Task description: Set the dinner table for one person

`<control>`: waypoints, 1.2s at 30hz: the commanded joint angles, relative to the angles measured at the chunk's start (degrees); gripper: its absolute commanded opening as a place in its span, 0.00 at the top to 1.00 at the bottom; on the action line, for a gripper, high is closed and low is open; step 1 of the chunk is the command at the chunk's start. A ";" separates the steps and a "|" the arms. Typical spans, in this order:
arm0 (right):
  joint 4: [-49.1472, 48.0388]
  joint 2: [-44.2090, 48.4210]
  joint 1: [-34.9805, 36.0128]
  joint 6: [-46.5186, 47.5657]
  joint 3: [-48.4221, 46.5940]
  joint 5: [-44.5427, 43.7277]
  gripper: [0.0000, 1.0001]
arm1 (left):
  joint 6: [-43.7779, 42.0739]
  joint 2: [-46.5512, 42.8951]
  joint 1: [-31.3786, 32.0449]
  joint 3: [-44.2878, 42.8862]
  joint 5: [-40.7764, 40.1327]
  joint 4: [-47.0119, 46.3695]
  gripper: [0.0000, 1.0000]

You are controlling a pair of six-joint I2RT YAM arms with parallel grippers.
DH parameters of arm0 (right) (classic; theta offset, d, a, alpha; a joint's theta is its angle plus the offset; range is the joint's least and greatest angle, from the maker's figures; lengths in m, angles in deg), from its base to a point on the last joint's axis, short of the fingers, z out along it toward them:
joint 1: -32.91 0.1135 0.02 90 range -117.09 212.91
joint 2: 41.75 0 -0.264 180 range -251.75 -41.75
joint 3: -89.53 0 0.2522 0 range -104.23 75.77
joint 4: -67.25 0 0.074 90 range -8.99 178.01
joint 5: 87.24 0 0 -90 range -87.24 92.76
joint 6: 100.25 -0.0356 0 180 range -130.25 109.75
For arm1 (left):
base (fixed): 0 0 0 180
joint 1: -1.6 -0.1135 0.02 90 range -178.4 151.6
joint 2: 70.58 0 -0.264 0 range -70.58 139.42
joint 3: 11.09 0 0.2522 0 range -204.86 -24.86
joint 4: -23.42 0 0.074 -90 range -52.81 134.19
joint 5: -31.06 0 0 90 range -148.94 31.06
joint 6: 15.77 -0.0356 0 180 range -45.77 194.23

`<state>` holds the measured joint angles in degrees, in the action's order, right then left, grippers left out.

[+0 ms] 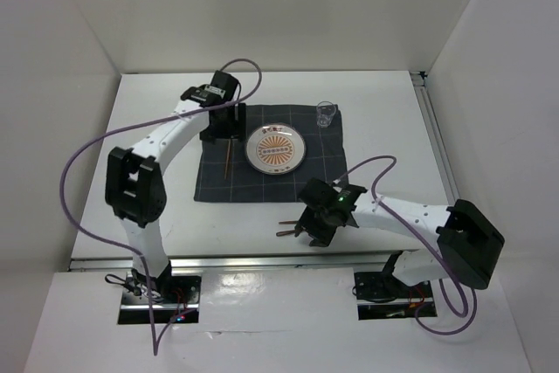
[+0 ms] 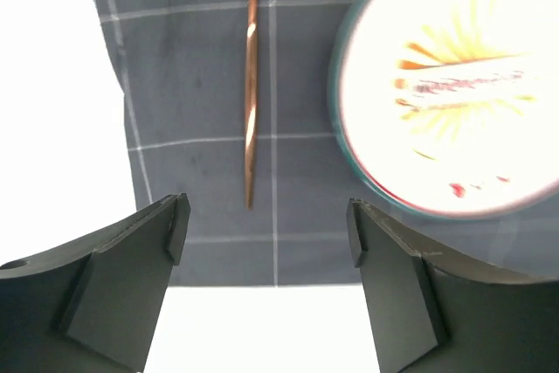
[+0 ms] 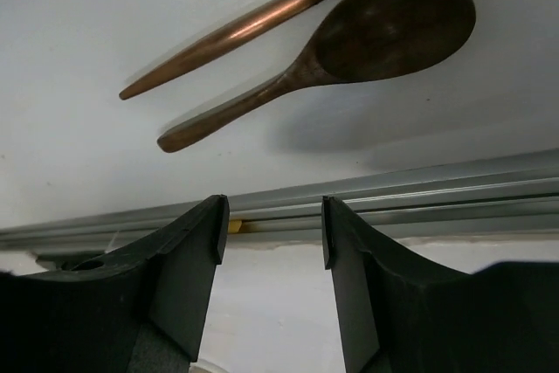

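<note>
The white dinner table (image 1: 393,120) carries a dark grey grid cloth (image 1: 327,181). On the cloth lie a plate (image 1: 275,148) with an orange sunburst, a copper fork (image 1: 229,157) to its left and a clear glass (image 1: 326,113) at the far right corner. My left gripper (image 1: 223,131) is open and empty above the cloth's far left part. In the left wrist view (image 2: 266,233) the fork (image 2: 251,85) and plate (image 2: 454,85) lie ahead. My right gripper (image 1: 307,228) is open and empty by the table's near edge. A wooden spoon (image 3: 349,50) and a copper utensil handle (image 3: 262,19) lie ahead of my right gripper (image 3: 271,229).
A metal rail (image 3: 437,185) runs along the table's near edge just under the right gripper. White walls enclose the table on the left, back and right. The spoon and copper utensil (image 1: 286,228) lie on bare table in front of the cloth.
</note>
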<state>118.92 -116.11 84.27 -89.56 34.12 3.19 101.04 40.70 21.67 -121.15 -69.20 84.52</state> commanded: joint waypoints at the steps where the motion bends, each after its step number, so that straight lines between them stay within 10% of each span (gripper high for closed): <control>1: -2.05 -1.31 3.14 -11.83 -1.33 -7.27 0.42 | -0.53 -9.76 1.71 1.45 -1.08 0.83 0.09; 28: -0.57 -11.32 2.00 -23.34 -1.15 -14.22 0.52 | -2.20 -20.05 4.09 9.10 0.77 1.27 0.09; 36: 5.41 -11.68 2.00 -27.56 -1.68 -15.80 0.75 | -2.73 -20.05 5.14 9.63 0.24 1.27 0.09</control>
<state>117.35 -126.95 86.50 -114.15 32.48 -8.07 99.62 20.42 26.09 -111.70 -69.00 86.07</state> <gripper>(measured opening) 0.269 0.911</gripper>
